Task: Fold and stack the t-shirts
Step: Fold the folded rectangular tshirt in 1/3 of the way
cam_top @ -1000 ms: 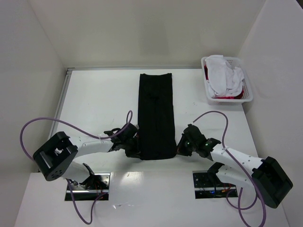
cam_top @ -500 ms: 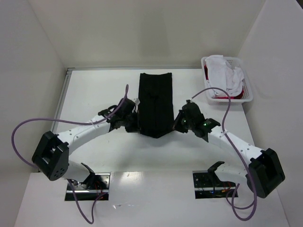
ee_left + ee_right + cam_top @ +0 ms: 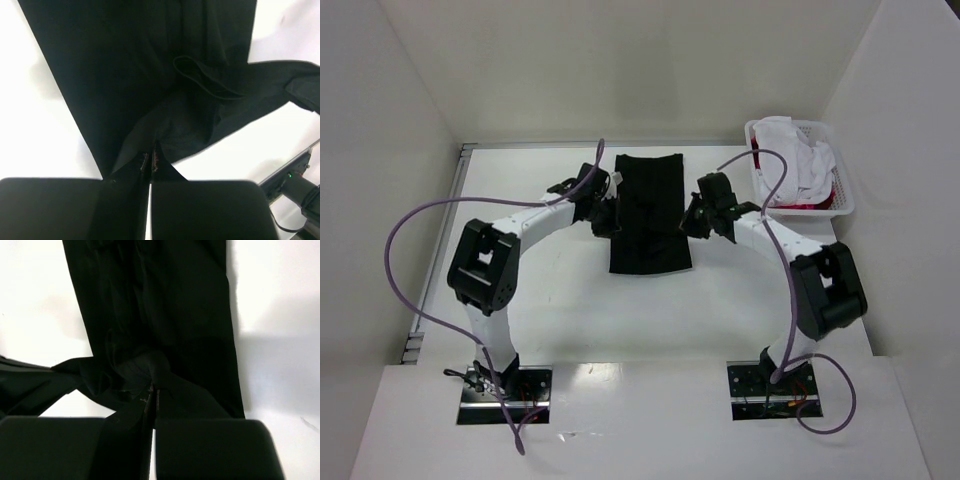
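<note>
Black t-shirt (image 3: 648, 215), a long folded strip on the table (image 3: 540, 290), lying between the two grippers. Left gripper (image 3: 607, 215), jaws closed, pinches a raised fold at the strip's left edge; right gripper (image 3: 690, 218) clamps the right edge likewise. White and red t-shirts (image 3: 798, 165) fill the basket (image 3: 844, 192), beyond and right of the right gripper.

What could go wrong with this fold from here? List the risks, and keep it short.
1. The left gripper and right gripper each pinch only a thin bit of the black t-shirt at its edge. A slip on either side would likely drop the lifted layer crooked.
2. Both wrist views show the cloth bunched near the closed fingers, so the fold may land wrinkled.
3. The right arm's purple cable loops close to the basket and might snag its rim.
</note>
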Controlling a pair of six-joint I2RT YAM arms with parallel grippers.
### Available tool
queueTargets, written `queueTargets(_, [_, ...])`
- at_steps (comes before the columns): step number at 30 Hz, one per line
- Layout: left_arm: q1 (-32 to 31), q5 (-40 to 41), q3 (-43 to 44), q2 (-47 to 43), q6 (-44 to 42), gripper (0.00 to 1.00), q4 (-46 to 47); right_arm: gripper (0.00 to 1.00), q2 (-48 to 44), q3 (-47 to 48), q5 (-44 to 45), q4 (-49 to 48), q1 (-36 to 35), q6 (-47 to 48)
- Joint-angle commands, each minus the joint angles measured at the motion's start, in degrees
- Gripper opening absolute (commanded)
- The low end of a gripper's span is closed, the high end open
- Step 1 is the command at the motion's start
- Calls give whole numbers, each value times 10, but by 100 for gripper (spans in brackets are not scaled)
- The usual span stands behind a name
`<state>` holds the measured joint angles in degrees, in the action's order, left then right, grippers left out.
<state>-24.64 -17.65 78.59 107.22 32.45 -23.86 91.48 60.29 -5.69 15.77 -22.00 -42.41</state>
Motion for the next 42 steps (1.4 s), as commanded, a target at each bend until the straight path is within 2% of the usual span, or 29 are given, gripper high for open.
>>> queueTargets(1, [28,-40,60,40,-33,0,4,0,43,80,-10,-29,13,25])
queueTargets(11, [65,-64,217,164,-63,1,-30,0,195,238,-23,-13,45,31])
queueTargets(15, [71,-78,265,213,-68,7,-36,0,236,265,-18,-7,45,37])
queueTargets(17, [71,-78,278,229,-68,14,-36,1,247,265,-13,-1,45,37])
queueTargets(18, [71,-78,278,229,-68,20,-36,4,255,265,-12,-1,45,37])
queueTargets(19, [76,-78,278,236,-62,32,-36,11,255,265,-12,-1,45,37])
queueTargets(20, [76,-78,278,236,-62,61,-30,22,260,265,-12,-8,45,43])
queueTargets(21, [83,-78,273,236,-56,65,-24,38,260,265,-12,-16,45,43])
queueTargets(23, [91,-71,263,227,-49,72,-14,56,253,259,-12,-35,51,43])
queueTargets(24, [100,-71,257,220,-48,78,-1,72,241,259,-12,-43,51,43])
queueTargets(25, [109,-64,247,212,-42,84,6,79,235,259,-12,-50,57,48])
queueTargets(28, [125,-58,242,182,-42,91,19,93,217,278,-5,-56,63,63])
queueTargets(31, [131,-51,248,157,-42,100,13,98,193,293,6,-29,68,77])
queueTargets(33, [131,-51,229,130,-42,100,13,99,174,285,12,-29,68,84])
queueTargets(36, [131,-60,185,84,-48,100,23,99,124,217,19,-35,68,84])
queueTargets(38, [131,-72,122,45,-48,100,31,99,86,148,10,-43,68,84])
queueTargets(42, [90,-80,4,-10,-48,100,68,99,30,26,-7,-74,68,69])
